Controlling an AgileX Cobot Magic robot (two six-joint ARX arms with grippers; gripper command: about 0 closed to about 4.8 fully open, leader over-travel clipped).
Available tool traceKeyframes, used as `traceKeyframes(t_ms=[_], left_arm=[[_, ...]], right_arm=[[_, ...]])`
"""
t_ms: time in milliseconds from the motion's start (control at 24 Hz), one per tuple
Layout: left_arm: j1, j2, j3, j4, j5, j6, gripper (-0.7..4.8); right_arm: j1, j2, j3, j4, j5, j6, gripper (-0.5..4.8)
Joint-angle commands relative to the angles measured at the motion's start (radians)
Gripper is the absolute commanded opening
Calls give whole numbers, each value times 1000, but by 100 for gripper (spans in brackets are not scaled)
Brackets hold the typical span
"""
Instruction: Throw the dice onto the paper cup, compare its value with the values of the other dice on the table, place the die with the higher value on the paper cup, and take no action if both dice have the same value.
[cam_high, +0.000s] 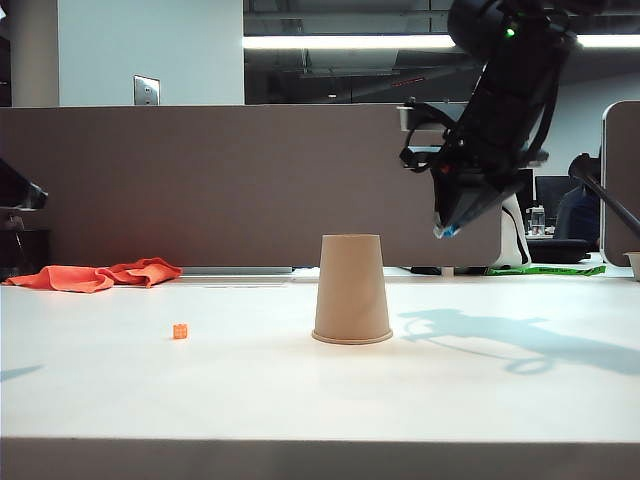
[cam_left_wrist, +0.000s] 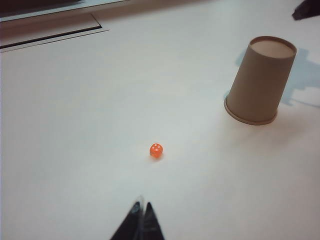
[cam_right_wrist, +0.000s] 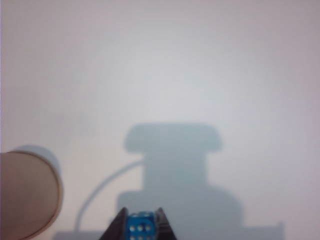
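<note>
Exterior view: right gripper (cam_high: 444, 230) holds dice (cam_high: 449, 231); left gripper (cam_left_wrist: 141, 212) closed.

Matt tan paper cup (cam_high: 351, 290), smooth white table (cam_high: 250, 390), crumpled orange cloth (cam_high: 95, 275)

Bright, even overhead light; a ceiling strip glares white behind. The right arm's shadow (cam_high: 520, 340) falls soft-edged on the table (cam_high: 320, 400). The right wrist view is hazy, washed out, with the cup (cam_right_wrist: 25, 192) blurred beside the fingers.
</note>
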Motion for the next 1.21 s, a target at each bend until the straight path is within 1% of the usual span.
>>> traceKeyframes(t_ms=[42,417,542,584,834,1084,1167,1209], left_arm=[[0,-2,5,15,8,2,-5],[0,-2,5,15,8,2,-5],[0,-2,5,15,8,2,-5],[0,-2,5,15,8,2,-5],[0,-2,5,14,8,2,-5],[-1,-2,5,14,8,2,-5],[0,-2,5,14,8,2,-5],[-1,-2,5,14,8,2,-5]], right_arm=[[-18,20,3,-24,-54,32,53],[-21,56,3,-69,-74,33,57],[-21,56,3,-64,-75,51,105],[-21,56,3,-64,-75,51,112],[-21,56,3,-59,-74,53,114],[-21,55,5,-20,-16,57,113],[-23,53,6,-10,24,78,113],[-24,50,6,-8,60,97,113]])
